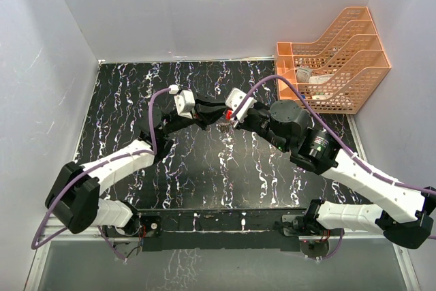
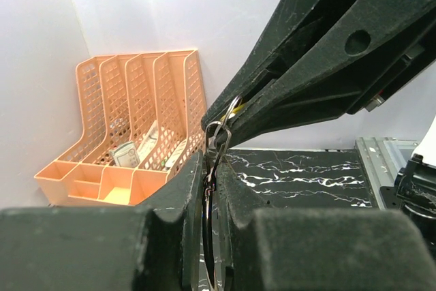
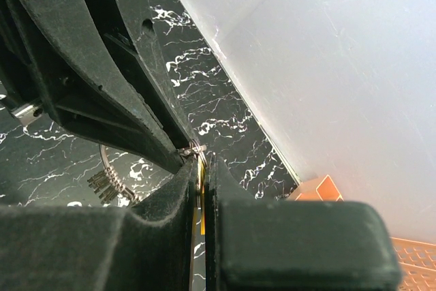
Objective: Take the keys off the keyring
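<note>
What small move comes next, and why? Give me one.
Probably ease the right end effector along the keyring to work its yellow key off: both are shut, the left end effector pinching the ring, other keys hanging free.

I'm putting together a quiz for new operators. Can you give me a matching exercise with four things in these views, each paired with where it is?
Things:
1 keyring
2 yellow-headed key
3 silver keys
4 orange rack

Places:
A standing at the far right corner
B pinched in the left tool
C hanging in a bunch off the keyring
D clamped in the right tool

Pairs: 1-B, 2-D, 3-C, 4-A
</note>
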Robot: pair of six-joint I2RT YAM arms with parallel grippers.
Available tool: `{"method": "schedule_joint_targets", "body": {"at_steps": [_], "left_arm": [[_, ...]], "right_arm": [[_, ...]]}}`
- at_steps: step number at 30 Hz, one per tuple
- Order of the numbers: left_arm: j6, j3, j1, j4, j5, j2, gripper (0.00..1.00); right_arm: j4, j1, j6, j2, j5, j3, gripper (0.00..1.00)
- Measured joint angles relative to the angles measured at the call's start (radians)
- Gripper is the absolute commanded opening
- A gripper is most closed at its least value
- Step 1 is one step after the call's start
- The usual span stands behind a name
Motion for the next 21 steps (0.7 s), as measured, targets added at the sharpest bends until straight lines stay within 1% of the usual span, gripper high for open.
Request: {"method": "schedule_joint_targets", "body": {"at_steps": [9, 15, 21], "left_arm": [[0.145, 0.000, -0.021, -0.159, -0.129, -0.090, 0.00], [0.217, 0.000, -0.027, -0.201, -0.173, -0.099, 0.00], [0.240, 0.000, -0.027, -0.222, -0.214, -0.095, 0.00]], "right_arm": [[-0.003, 0.000, 0.007, 0.001, 0.032, 0.003, 0.00], [-0.002, 0.000, 0.015, 0.021, 0.046, 0.006, 0.00], [0.005, -0.003, 0.027, 0.053, 0.062, 0.009, 0.00]]}}
